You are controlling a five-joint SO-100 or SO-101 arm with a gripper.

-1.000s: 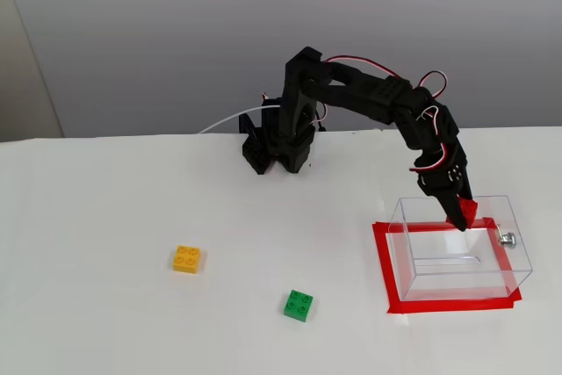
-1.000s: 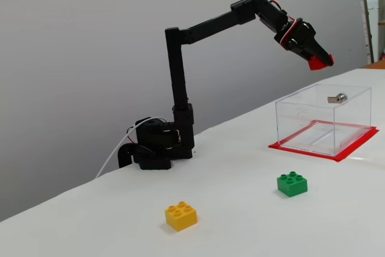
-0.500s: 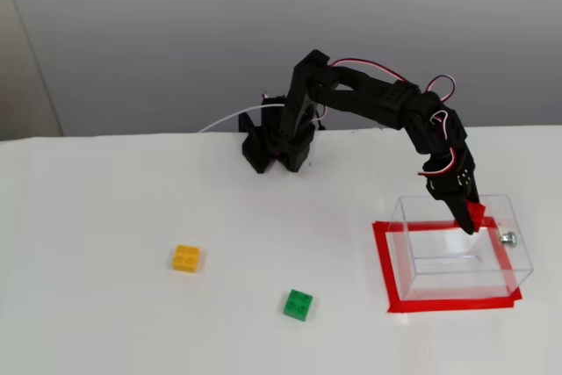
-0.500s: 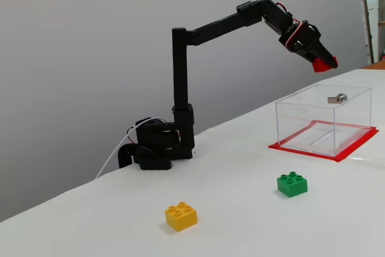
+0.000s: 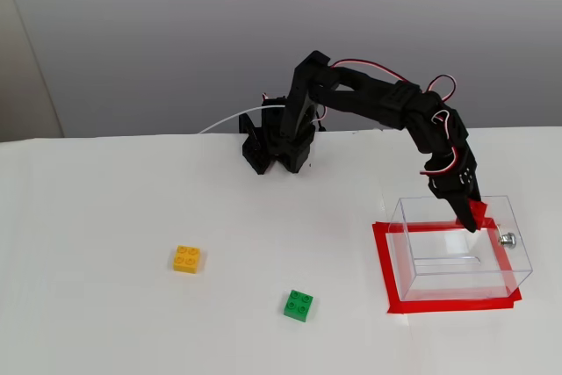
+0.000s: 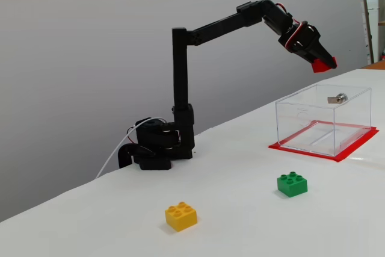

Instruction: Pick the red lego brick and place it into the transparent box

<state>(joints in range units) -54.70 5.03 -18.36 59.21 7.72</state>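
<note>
My black gripper (image 5: 475, 217) (image 6: 323, 64) hangs in the air above the transparent box (image 5: 457, 248) (image 6: 325, 118), shut on the red lego brick (image 5: 477, 213) (image 6: 323, 64). In both fixed views the brick pokes out between the fingertips. The box is empty, with a small silver knob (image 5: 507, 238) (image 6: 340, 97) on one wall. The arm reaches out from its base (image 5: 277, 142) (image 6: 155, 148) with the elbow raised high.
Red tape (image 5: 386, 270) (image 6: 304, 148) frames the box on the white table. A yellow brick (image 5: 187, 259) (image 6: 181, 215) and a green brick (image 5: 299, 305) (image 6: 292, 184) lie apart on the table, well away from the box.
The arm has carried the red brick a little farther out over the box during the past second; in the last half second it has hardly moved. The bricks on the table stay put.
</note>
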